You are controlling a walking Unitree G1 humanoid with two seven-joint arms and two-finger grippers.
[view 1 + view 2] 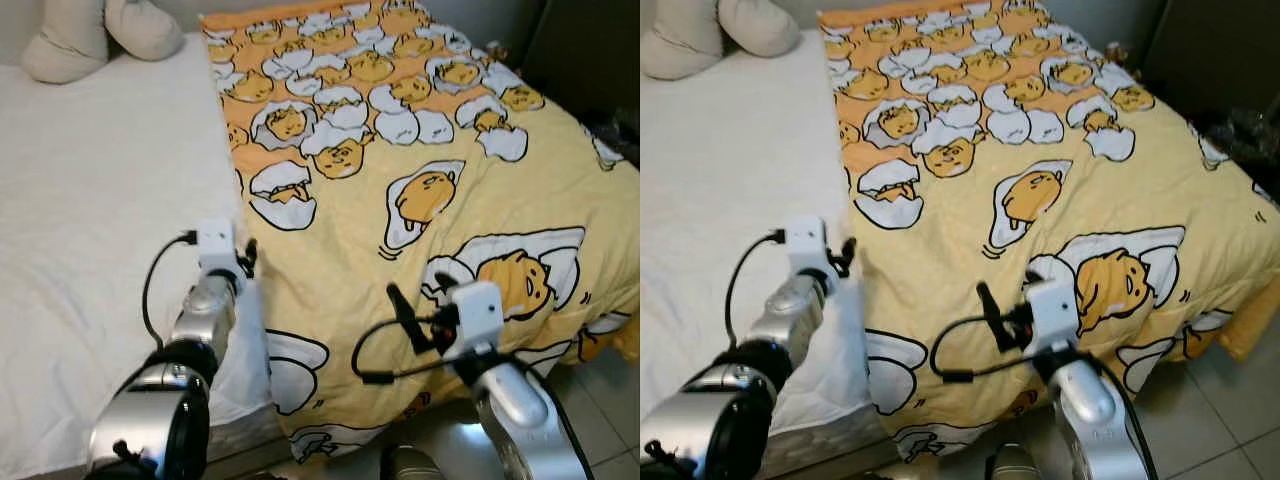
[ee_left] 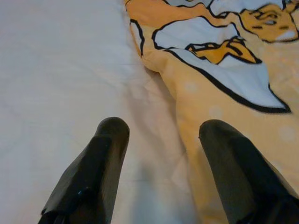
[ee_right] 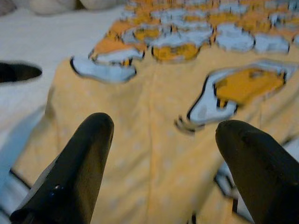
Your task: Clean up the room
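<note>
A yellow blanket (image 1: 420, 170) printed with cartoon eggs covers the right half of the bed, on a white sheet (image 1: 100, 190). Its left edge runs down the middle of the bed. My left gripper (image 2: 161, 140) is open just above that edge, one finger (image 2: 100, 158) over the sheet and the other finger (image 2: 233, 163) over the blanket (image 2: 224, 70). My right gripper (image 3: 161, 140) is open over the blanket's near part (image 3: 159, 154), close to the bed's front edge, with nothing between its fingers.
Two cream pillows (image 1: 90, 35) lie at the head of the bed, far left. A dark piece of furniture (image 1: 590, 50) stands at the far right. Tiled floor (image 1: 610, 390) shows at the bed's right foot.
</note>
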